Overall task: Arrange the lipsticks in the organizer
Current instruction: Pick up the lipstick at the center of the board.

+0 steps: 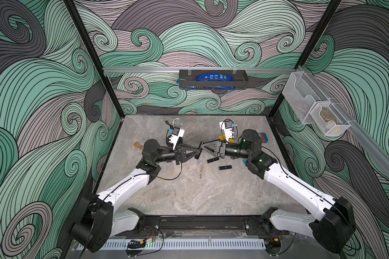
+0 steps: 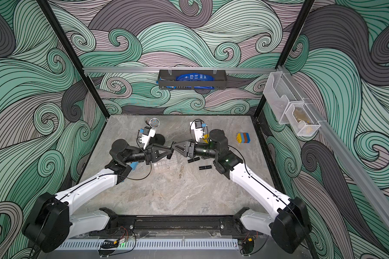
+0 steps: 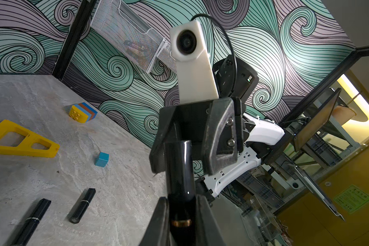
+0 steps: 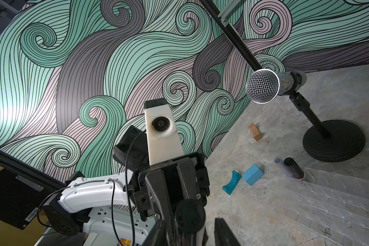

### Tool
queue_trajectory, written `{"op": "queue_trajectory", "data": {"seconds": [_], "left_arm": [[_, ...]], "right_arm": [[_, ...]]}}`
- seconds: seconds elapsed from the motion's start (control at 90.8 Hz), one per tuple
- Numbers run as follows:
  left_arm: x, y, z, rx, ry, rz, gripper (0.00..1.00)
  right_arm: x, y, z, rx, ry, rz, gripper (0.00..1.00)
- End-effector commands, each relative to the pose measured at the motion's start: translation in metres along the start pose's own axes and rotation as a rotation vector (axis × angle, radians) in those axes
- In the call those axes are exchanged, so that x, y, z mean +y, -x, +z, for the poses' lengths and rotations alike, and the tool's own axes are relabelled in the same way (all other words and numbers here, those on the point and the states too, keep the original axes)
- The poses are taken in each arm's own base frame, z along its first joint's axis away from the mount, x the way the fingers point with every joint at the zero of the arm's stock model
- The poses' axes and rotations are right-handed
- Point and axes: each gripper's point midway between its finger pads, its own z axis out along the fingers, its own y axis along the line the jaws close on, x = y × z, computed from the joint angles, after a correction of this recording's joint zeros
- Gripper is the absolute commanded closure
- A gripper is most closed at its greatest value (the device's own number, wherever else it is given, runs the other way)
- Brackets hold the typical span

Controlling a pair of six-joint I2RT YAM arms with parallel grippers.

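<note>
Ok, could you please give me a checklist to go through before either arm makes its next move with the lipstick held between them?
1. Hold of the left gripper on the held lipstick: shut on it; ok.
2. Hold of the right gripper on that tube: its jaws straddle the free end, with a gap on one side; not ok.
3. Cells of the organizer free: two at one end hold tubes; the others in view look empty; the rest, cannot tell.
4. The loose lipsticks: lying flat on the table, uncovered; ok.
5. The microphone stand: stands apart from the organizer; ok.
</note>
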Motion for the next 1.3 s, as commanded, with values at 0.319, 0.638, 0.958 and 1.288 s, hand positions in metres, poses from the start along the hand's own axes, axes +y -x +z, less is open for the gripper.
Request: {"op": "queue_trajectory", "data": {"seconds": [0.319, 0.638, 0.958, 1.288], "left_arm": [[0.02, -0.007, -0.001, 0.001, 0.124, -0.02, 0.48], [0.052, -0.05, -0.024, 0.242, 0.608, 0.276, 0.33], [0.058, -0.046, -0.019, 0.306, 0.782, 0.538, 0.42], [0.051, -0.031, -0.012, 0.25, 0.798, 0.588, 0.48]], "right_arm": [[-0.012, 0.008, 0.01, -0.054, -0.038, 0.129, 0.88], [-0.066, 0.012, -0.002, -0.128, -0.418, 0.217, 0.95], [-0.059, -0.007, 0.011, -0.078, -0.46, 0.214, 0.95], [-0.055, -0.016, 0.021, -0.051, -0.442, 0.218, 0.94]]}}
